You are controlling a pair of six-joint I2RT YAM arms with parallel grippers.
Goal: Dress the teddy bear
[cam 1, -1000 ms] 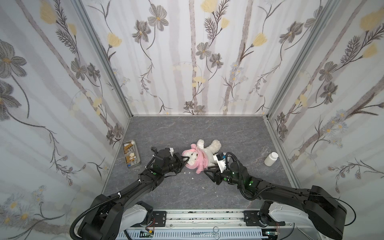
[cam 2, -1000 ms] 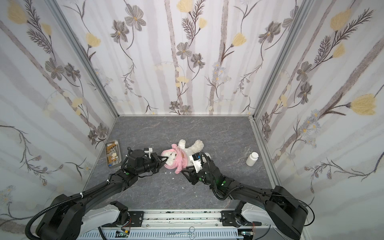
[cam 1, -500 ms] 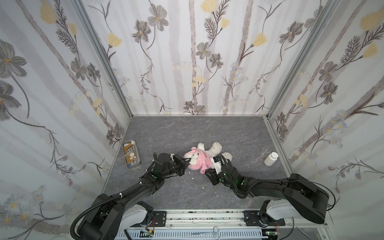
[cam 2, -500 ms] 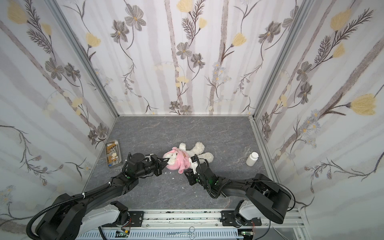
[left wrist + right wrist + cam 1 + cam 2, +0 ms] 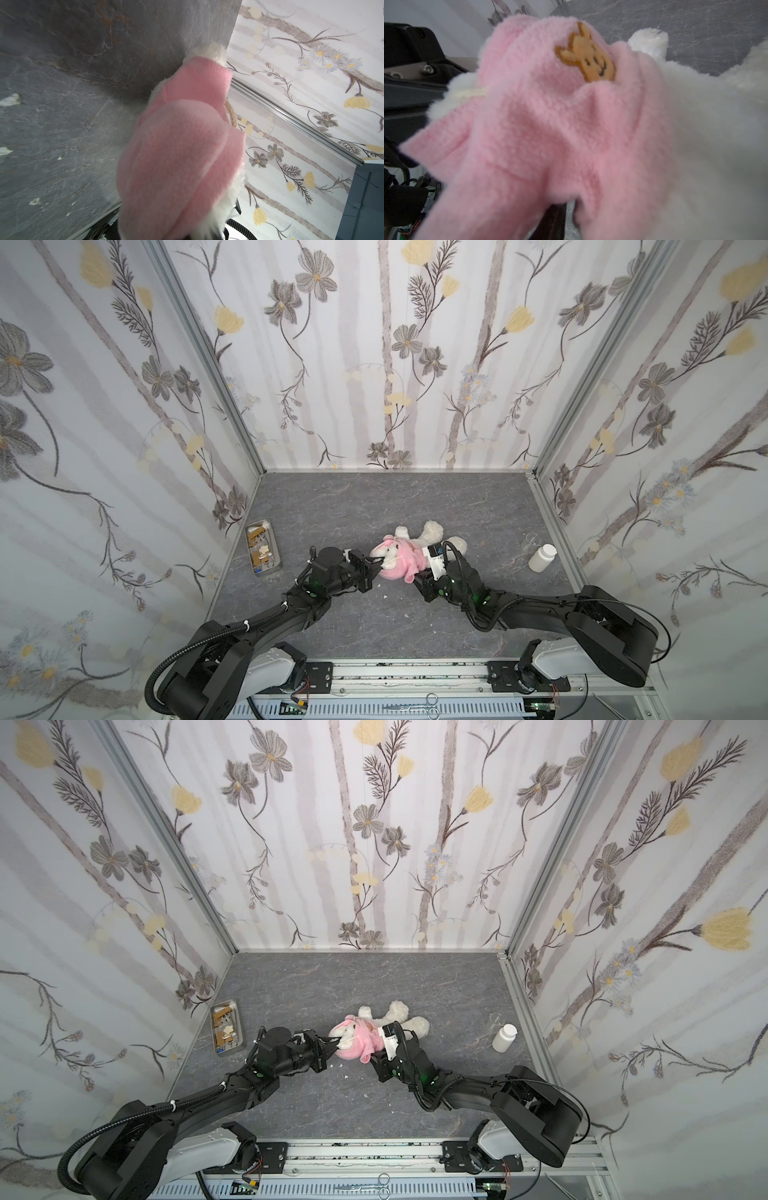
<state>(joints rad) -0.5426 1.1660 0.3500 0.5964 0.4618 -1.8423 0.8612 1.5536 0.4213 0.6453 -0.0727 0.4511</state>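
The white fluffy teddy bear (image 5: 430,529) (image 5: 399,1009) lies on the grey floor with a pink hoodie (image 5: 401,558) (image 5: 365,1038) over its head and chest and its legs bare. My left gripper (image 5: 374,563) (image 5: 332,1046) is shut on the hood at the bear's head. In the left wrist view the hood (image 5: 180,155) takes up the middle of the frame and hides the jaws. My right gripper (image 5: 417,574) (image 5: 375,1056) sits at the hoodie's lower edge. The right wrist view has pink fabric (image 5: 550,124) draped over the jaws, with one dark finger (image 5: 554,224) showing beneath it.
A metal tray (image 5: 262,547) of small parts stands by the left wall. A white bottle (image 5: 542,558) and a small clear beaker (image 5: 530,541) stand at the right wall. White scraps (image 5: 385,597) lie on the floor. Scissors (image 5: 415,709) rest on the front rail.
The right gripper has pushed in closer against the hoodie's lower edge and its jaws have narrowed. The left gripper has stayed shut at the bear's head.
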